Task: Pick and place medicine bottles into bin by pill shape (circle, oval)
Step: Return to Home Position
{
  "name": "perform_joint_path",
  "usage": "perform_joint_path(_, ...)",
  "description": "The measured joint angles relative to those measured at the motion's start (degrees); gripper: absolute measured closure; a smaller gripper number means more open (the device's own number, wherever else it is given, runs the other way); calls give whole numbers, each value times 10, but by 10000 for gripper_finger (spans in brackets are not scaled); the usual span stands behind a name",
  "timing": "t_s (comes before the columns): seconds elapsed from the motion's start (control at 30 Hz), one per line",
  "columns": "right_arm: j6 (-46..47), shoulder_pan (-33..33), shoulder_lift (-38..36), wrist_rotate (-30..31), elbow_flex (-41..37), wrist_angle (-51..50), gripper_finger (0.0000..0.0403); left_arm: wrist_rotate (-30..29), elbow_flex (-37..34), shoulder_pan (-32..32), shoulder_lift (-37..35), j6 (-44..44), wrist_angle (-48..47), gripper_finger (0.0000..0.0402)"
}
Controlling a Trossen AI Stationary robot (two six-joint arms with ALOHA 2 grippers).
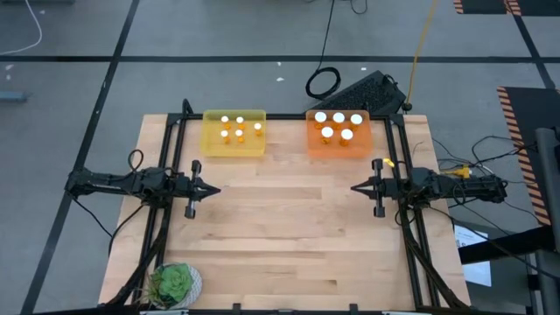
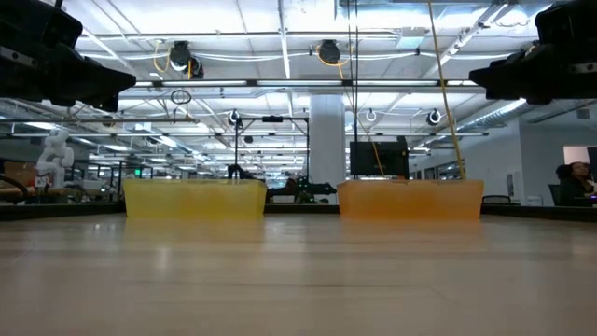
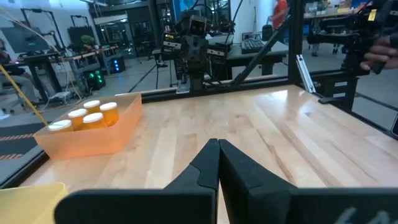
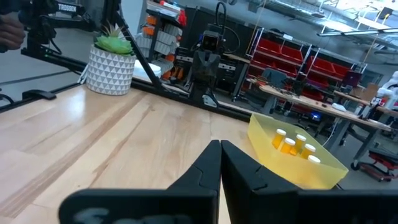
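Observation:
Several amber medicine bottles with white caps [image 1: 239,129] stand upright in the yellow bin [image 1: 234,150] at the table's far side. Several more bottles [image 1: 337,124] stand in the orange bin [image 1: 339,148] to its right. My left gripper [image 1: 213,187] hovers shut over the table's left part, pointing right. My right gripper [image 1: 356,186] hovers shut over the right part, pointing left. Neither gripper is near a bottle, and bare wood lies between them. The left wrist view shows the orange bin [image 3: 93,137]; the right wrist view shows the yellow bin [image 4: 298,163].
A potted green plant [image 1: 174,284] in a white patterned pot stands at the table's near left corner. A black frame [image 1: 175,131] runs along the table's sides and far edge. A keyboard [image 1: 363,90] lies on a desk beyond the table.

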Motion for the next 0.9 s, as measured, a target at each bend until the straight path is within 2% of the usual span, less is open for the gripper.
perform_joint_path(0.27,-1,0,0,4,0,48,399,0,0,0,0,-12,0,392)
perform_joint_path(0.57,-2,0,0,2,0,55,399,0,0,0,0,-13,0,392)
perform_joint_path(0.73,49,0,0,0,0,55,399,0,0,0,0,-14,0,392)
perform_joint_path(0.9,56,0,0,0,0,56,399,0,-1,0,1,-14,0,392)
